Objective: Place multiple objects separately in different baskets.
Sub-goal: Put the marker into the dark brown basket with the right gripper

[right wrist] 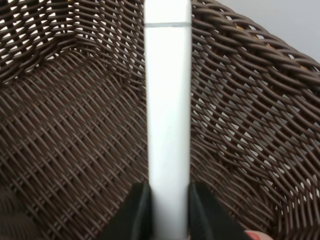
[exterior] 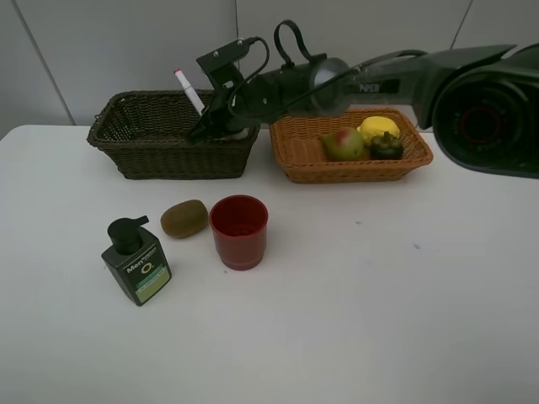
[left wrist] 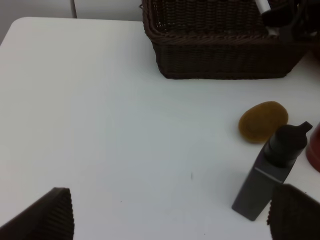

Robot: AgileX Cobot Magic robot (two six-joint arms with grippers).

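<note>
Exterior high view: the right arm reaches across to the dark basket [exterior: 181, 156], its right fingers [right wrist: 137, 210] clamped tight on the lower end of the marker [exterior: 189, 90]. The marker stands tilted over the basket's interior, pink cap uppermost. Just beside the dark basket, on its right in this view, the tan basket [exterior: 354, 168] holds the pear [exterior: 344, 144], lemon [exterior: 379, 128] and mangosteen [exterior: 386, 146], huddled together. On the table [exterior: 379, 295] in front of the dark basket lies the kiwi [exterior: 184, 218], with the red cup [exterior: 239, 231] upright just beside it. The pump bottle [exterior: 136, 263] stands farther forward of the basket, near the kiwi. The left wrist view shows the left fingers [left wrist: 47, 215] spread wide with nothing between them, over the table in front of the dark basket.
</note>
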